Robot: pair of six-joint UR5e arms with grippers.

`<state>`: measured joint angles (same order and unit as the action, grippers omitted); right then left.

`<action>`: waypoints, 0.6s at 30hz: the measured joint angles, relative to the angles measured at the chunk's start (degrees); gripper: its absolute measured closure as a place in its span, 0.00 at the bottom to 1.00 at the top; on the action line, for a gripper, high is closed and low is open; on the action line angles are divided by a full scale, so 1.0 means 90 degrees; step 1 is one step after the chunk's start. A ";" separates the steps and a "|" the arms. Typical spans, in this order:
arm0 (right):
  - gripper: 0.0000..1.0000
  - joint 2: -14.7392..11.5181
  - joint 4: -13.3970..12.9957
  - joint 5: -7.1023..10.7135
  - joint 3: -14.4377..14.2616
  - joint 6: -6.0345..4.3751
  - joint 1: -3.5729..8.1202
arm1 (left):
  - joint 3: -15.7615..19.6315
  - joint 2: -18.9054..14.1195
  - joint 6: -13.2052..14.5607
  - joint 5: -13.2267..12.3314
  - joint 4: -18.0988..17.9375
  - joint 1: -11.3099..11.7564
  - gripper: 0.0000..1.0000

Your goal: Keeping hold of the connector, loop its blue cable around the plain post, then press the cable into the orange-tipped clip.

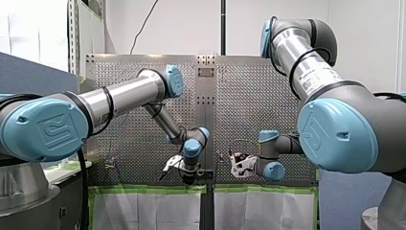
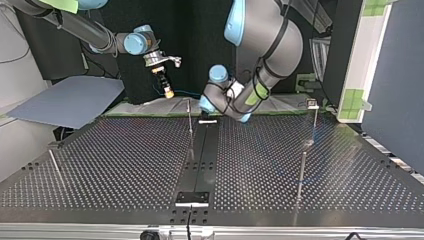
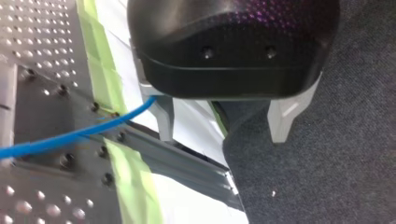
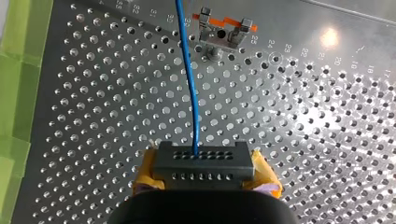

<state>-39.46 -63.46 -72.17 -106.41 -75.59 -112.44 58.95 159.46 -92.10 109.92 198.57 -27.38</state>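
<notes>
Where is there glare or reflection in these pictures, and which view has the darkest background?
Right wrist view: a bright glare spot on the perforated table, near the orange-tipped clip. Left wrist view: purple sheen on my black left hand. Top view: darkest background, nearly black.

perforated counter (image 1: 249,96) spread across the back, green tape (image 1: 143,189) along its 6 o'clock edge. low near the middle seam, my left end effector (image 1: 187,175); at its 3 o'clock, apart, my right end effector (image 1: 234,162), facing 9 o'clock.
</notes>
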 joint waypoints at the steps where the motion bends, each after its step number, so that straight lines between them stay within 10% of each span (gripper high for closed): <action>1: 1.00 0.0000 0.0007 0.0000 0.0000 0.0000 0.0000 | 0.0063 0.0000 -0.0013 -0.0002 -0.0064 0.0013 0.00; 18: 1.00 0.0001 0.0030 0.0000 0.0002 -0.0004 -0.0027 | 0.0349 -0.0013 -0.0272 -0.0252 -0.1175 0.0068 0.00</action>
<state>-39.45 -63.19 -72.17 -106.39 -75.63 -112.68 62.09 159.35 -94.55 107.66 188.00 -26.77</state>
